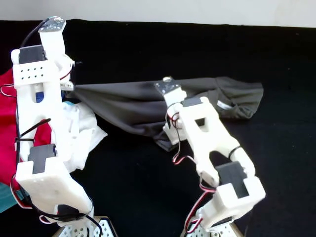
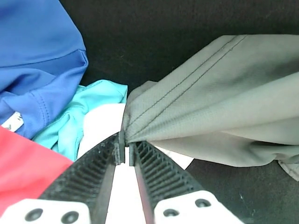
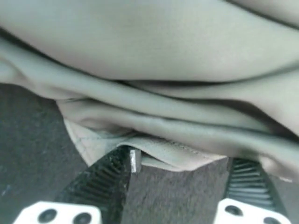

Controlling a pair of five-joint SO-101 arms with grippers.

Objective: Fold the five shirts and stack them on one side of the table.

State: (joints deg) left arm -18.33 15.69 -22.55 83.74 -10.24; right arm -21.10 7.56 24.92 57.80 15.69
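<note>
**Left arm pins grey shirt by its corner; right arm hangs open above the hem**

The left end effector (image 2: 125, 151), its ribbed black jaws pressed together, pinches a stitched corner of a dark grey knit shirt (image 1: 148, 106). The cloth fans out from the pinch in taut folds. In the high view the shirt stretches across the black worktop (image 1: 138, 187) from about 9 o'clock, where the corner is held, through the centre to a bunched, rumpled end near 2 o'clock.

The right end effector (image 3: 180, 163) hangs over the shirt's middle, jaws wide apart and holding nothing. A folded, stitched hem edge lies across the gap between them. Whether either jaw tip touches the cloth cannot be told. In the high view this arm's white frame covers part of the grey fabric.

A loose heap of other garments crowds the left arm at 9 o'clock. A crumpled white shirt (image 1: 81, 128) lies just beside the pinched corner. A smooth red shirt (image 1: 6, 113) lies against the worktop's edge, partly hidden behind the arm. The left wrist view adds a glossy royal-blue shirt (image 2: 37, 60) and a turquoise shirt (image 2: 88, 109) tucked between the blue and the white. All four lie unfolded and overlapping.
</note>
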